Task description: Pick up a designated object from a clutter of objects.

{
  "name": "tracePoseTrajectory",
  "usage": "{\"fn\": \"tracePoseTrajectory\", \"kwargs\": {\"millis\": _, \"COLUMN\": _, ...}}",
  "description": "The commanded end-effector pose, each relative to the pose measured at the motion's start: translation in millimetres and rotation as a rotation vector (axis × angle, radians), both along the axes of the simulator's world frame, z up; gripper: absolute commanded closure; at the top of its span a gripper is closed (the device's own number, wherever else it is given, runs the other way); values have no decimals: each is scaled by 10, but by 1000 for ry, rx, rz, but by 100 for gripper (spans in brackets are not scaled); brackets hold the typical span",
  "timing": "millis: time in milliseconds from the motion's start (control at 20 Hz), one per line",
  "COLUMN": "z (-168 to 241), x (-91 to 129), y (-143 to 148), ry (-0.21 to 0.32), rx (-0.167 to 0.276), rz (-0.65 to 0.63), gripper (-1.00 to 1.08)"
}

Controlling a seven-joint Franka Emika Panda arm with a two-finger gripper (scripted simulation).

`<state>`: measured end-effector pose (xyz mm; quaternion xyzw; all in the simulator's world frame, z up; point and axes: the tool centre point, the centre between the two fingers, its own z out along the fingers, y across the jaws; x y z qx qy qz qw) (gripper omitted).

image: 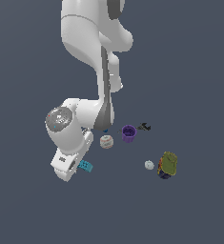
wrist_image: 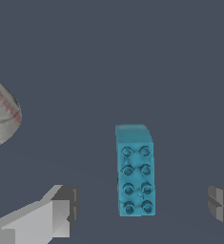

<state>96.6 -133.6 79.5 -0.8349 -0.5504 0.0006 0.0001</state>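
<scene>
The gripper is hanging spread wide over the teal brick, which is lying between its fingers ungrasped; closing and lifting are remaining, I judge

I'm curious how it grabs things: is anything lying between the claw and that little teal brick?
Nothing visible. In the wrist view the teal brick lies between the open gripper's fingers; the baseball sits off to one side.
</scene>
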Motion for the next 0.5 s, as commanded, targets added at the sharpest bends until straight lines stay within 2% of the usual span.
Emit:
{"fn": "tracePoseTrajectory", "kwargs": {"millis": 0, "z": -41, "x": 4, "y": -25, "ry": -1, "rx": 0, "rz": 20, "gripper": -92}}
{"fn": "tracePoseTrajectory", "kwargs": {"millis": 450, "z": -101, "x": 0, "y": -44, "ry": 0, "rx": 0, "rz": 29, "gripper": -92}}
